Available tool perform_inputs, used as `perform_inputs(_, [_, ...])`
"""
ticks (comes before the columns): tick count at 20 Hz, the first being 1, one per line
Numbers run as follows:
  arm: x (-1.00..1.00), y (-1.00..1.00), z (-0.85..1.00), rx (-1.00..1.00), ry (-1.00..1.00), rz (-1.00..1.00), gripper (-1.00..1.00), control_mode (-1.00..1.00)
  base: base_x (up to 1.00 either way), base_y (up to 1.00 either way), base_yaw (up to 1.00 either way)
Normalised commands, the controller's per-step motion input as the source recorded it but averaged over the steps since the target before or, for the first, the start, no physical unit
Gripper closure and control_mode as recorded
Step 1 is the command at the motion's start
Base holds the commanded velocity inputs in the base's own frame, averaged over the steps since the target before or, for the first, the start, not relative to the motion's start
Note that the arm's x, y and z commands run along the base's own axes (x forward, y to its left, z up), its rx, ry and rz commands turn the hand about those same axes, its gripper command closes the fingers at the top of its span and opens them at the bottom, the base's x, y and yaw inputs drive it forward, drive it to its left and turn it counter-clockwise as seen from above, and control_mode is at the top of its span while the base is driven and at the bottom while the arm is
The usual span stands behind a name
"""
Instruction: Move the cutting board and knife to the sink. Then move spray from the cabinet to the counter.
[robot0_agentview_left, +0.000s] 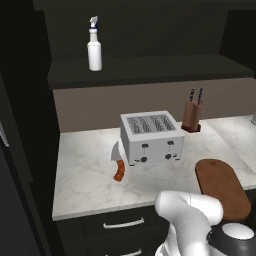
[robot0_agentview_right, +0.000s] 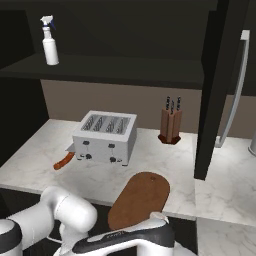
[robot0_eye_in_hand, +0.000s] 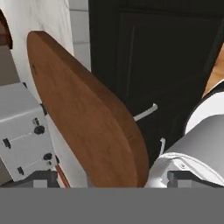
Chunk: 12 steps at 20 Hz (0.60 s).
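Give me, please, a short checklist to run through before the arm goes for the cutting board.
1. Flat reddish-brown wooden cutting board overhangs the white-grey marble counter front edge, nothing on it: ok.
2. Jaws open and empty: ok.
3. Jaws around the board: not ok, it only lies ahead in the hand view.
4. Orange-handled knife reachable: cannot tell, blade partly behind the silver toaster.
5. White spray bottle upright on the dark cabinet shelf: ok.

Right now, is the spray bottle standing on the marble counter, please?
No, the spray bottle stands upright on the dark cabinet shelf above the counter.
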Motion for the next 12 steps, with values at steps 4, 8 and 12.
perform_inputs(4, [0.00,-0.08,-0.12,0.00,-0.10,-0.08,-1.00,-1.00,0.00,0.00,0.00])
perform_inputs(8, [0.00,-0.02,-0.11,0.00,-0.09,-0.05,-1.00,-1.00,0.00,0.00,0.00])
perform_inputs(12, [0.00,-0.01,-0.10,0.00,-0.10,-0.02,-1.00,-1.00,0.00,0.00,0.00])
